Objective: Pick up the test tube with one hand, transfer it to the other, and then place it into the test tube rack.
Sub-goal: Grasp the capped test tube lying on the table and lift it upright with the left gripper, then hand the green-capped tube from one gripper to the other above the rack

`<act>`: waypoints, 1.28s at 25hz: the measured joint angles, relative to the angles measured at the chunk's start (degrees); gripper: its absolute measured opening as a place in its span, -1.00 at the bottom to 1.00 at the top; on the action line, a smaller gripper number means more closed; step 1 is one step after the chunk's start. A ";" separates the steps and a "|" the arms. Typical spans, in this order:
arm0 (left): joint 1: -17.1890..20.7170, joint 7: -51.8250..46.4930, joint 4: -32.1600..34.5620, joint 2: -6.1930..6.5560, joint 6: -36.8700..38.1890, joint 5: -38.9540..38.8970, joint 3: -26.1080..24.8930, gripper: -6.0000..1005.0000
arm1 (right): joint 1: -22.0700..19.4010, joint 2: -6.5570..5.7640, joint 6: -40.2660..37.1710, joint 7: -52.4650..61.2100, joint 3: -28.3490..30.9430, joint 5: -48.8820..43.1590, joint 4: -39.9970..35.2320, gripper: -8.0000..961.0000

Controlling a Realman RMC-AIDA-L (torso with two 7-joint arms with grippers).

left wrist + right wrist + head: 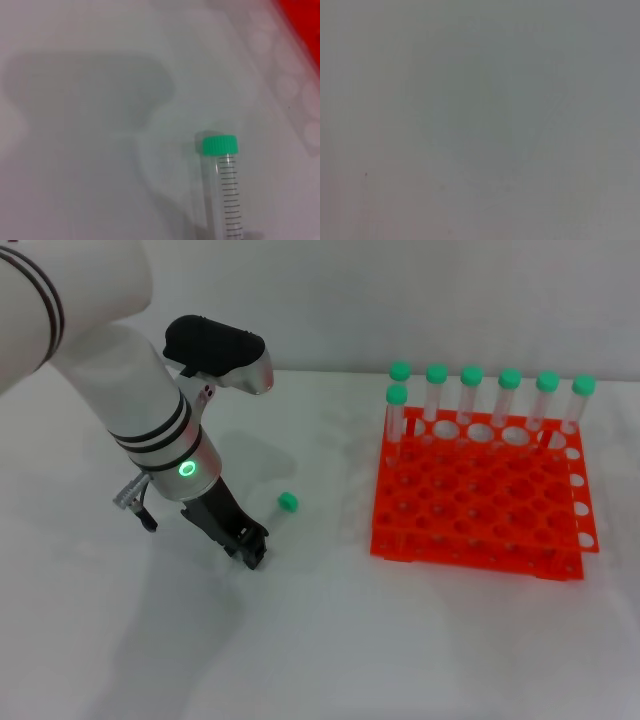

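Note:
The test tube (280, 512) lies on the white table, its green cap (288, 502) pointing away from my left gripper (251, 547). That gripper, on the white banded arm with the green light, is down at the table at the tube's bottom end. The left wrist view shows the clear graduated tube (227, 195) and its green cap (220, 145) close in front. The orange-red test tube rack (480, 510) stands to the right. The right gripper is out of view; its wrist view shows only blank grey.
Several green-capped tubes (471, 400) stand upright along the rack's back row, and one (397, 420) stands at its left end. A corner of the rack (300, 20) shows in the left wrist view. White table (330, 640) lies all around.

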 joint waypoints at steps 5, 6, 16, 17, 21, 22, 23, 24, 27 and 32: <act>0.07 0.17 0.14 0.04 0.10 -0.17 -0.01 -0.38 | -0.05 0.00 -0.01 0.00 0.00 0.00 0.00 0.64; 0.10 0.20 0.07 0.05 0.12 -0.30 -0.01 -0.39 | -0.12 0.00 0.00 0.00 0.00 0.00 0.00 0.64; 2.50 8.10 -3.09 2.33 -6.02 -16.17 -0.02 -0.61 | -0.52 0.00 0.07 -0.01 0.00 -0.01 0.00 0.64; 3.20 10.17 -3.68 2.47 -7.27 -19.77 -0.01 -0.61 | -0.54 0.00 0.06 0.00 0.06 0.00 0.00 0.64; 6.73 20.17 -4.19 3.13 -12.36 -36.19 -0.01 -0.61 | -0.54 0.00 -0.02 0.00 0.33 0.00 0.00 0.64; 7.98 23.86 -4.09 3.11 -13.30 -41.36 -0.01 -0.61 | -0.54 0.00 -0.02 0.00 0.34 -0.01 0.00 0.64; 9.02 26.65 -4.00 2.97 -13.85 -45.63 -0.01 -0.61 | -0.54 0.00 -0.05 0.00 0.38 0.00 0.00 0.64; 11.07 32.51 -3.90 2.45 -14.34 -53.53 0.00 -0.61 | -0.54 0.00 -0.06 0.00 0.40 0.01 0.00 0.64; 15.47 45.71 -3.52 0.77 -13.89 -69.08 -0.02 -0.61 | -0.53 0.00 -0.10 0.00 0.47 0.10 0.00 0.64; 24.83 69.61 4.40 -0.02 -7.72 -93.67 -0.08 -0.61 | -0.52 0.00 -0.11 0.00 0.54 0.19 -0.01 0.64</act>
